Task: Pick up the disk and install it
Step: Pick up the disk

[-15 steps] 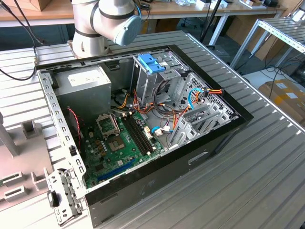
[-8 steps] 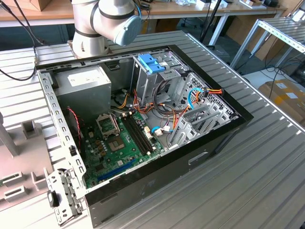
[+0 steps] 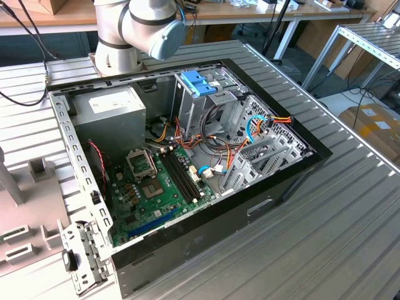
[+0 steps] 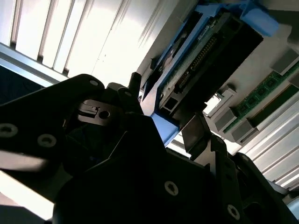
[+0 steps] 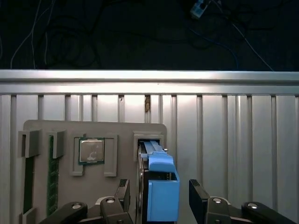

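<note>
A: What has the gripper got hold of?

B: Nothing is clamped. Its jaws stand apart, one finger on each side of the disk. The first wrist view shows a slim gap on both sides.

A: And where is the disk itself?

B: It stands on edge in a slot of the grey holder tray, its blue carrier frame turned toward the wrist. It is just beside the recess that holds a processor chip. A memory stick lies in the same tray, farther from the disk. The tray rests on the ribbed metal table, near its edge.

A: The computer?

B: In the exterior view the open case sits on the table with the motherboard exposed. The blue-latched bracket tops the drive cage on the far side, near the arm's base
</note>
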### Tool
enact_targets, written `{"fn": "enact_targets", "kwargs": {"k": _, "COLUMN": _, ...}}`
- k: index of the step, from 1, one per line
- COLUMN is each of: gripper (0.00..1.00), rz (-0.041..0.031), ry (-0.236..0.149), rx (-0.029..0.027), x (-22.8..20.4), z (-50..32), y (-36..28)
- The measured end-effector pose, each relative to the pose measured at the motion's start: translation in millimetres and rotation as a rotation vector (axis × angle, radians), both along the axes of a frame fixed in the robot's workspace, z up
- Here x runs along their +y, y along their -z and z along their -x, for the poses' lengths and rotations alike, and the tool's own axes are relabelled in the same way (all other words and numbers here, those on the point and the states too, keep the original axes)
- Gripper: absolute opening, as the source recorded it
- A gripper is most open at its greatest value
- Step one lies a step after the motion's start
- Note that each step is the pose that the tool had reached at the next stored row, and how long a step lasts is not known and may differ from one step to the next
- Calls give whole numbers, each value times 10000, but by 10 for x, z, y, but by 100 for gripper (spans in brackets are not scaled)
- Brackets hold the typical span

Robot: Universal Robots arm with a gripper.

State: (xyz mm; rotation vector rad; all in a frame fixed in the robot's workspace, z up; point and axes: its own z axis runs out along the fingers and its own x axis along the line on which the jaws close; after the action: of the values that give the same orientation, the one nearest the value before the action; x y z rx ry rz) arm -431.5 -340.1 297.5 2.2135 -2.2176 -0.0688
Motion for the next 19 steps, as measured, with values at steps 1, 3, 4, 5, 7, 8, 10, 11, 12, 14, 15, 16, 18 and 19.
{"fn": "enact_targets", "kwargs": {"k": 1, "gripper": 62, "rz": 1, "ry": -11, "rx": 1, "x": 7, "z": 18, "y": 4}}
{"fn": "enact_targets", "kwargs": {"k": 3, "gripper": 62, "rz": 0, "ry": -30, "rx": -1, "x": 17, "z": 55, "y": 14}}
{"fn": "enact_targets", "kwargs": {"k": 4, "gripper": 62, "rz": 0, "ry": -54, "rx": -2, "x": 17, "z": 58, "y": 21}}
{"fn": "enact_targets", "kwargs": {"k": 5, "gripper": 62, "rz": 1, "ry": -82, "rx": 1, "x": 17, "z": 58, "y": 21}}
{"fn": "enact_targets", "kwargs": {"k": 7, "gripper": 62, "rz": 0, "ry": -161, "rx": -1, "x": 18, "z": 58, "y": 27}}
{"fn": "enact_targets", "kwargs": {"k": 8, "gripper": 62, "rz": 1, "ry": -219, "rx": 0, "x": 18, "z": 59, "y": 30}}
{"fn": "enact_targets", "kwargs": {"k": 10, "gripper": 62, "rz": 1, "ry": -388, "rx": 1, "x": 18, "z": 59, "y": 35}}
{"fn": "enact_targets", "kwargs": {"k": 11, "gripper": 62, "rz": 1, "ry": -388, "rx": 1, "x": 18, "z": 59, "y": 35}}
{"fn": "enact_targets", "kwargs": {"k": 12, "gripper": 62, "rz": 0, "ry": -390, "rx": 0, "x": 18, "z": 58, "y": 36}}
{"fn": "enact_targets", "kwargs": {"k": 14, "gripper": 62, "rz": 1, "ry": -391, "rx": 0, "x": 18, "z": 59, "y": 36}}
{"fn": "enact_targets", "kwargs": {"k": 15, "gripper": 62, "rz": 0, "ry": -392, "rx": -1, "x": 18, "z": 58, "y": 36}}
{"fn": "enact_targets", "kwargs": {"k": 16, "gripper": 62, "rz": 0, "ry": -392, "rx": -1, "x": 18, "z": 58, "y": 36}}
{"fn": "enact_targets", "kwargs": {"k": 18, "gripper": 54, "rz": 1, "ry": -394, "rx": 0, "x": 18, "z": 58, "y": 36}}
{"fn": "enact_targets", "kwargs": {"k": 19, "gripper": 47, "rz": 1, "ry": -395, "rx": 0, "x": 18, "z": 59, "y": 36}}
